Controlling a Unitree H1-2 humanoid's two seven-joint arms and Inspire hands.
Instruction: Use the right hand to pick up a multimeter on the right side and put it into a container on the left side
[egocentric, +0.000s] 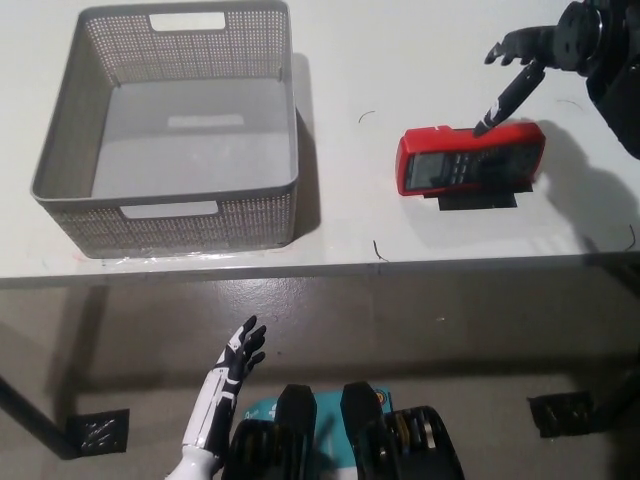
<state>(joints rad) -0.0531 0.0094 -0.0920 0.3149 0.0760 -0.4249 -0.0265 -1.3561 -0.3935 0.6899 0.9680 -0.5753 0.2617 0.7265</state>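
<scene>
White table (340, 60): the red multimeter (470, 160) lies at its right, long axis left-right, well apart from the grey container (60, 185). Right hand (545, 50) hovers just behind it, fingers spread, empty (left hand (238, 362) idles below, open).

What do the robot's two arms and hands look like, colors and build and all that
The right hand is mostly black, with slim jointed fingers on a bulky black wrist and forearm. The left hand has a white forearm and back, with black joints and darker fingers, giving it a two-tone look. No loose cables or readable markings show on either.
</scene>
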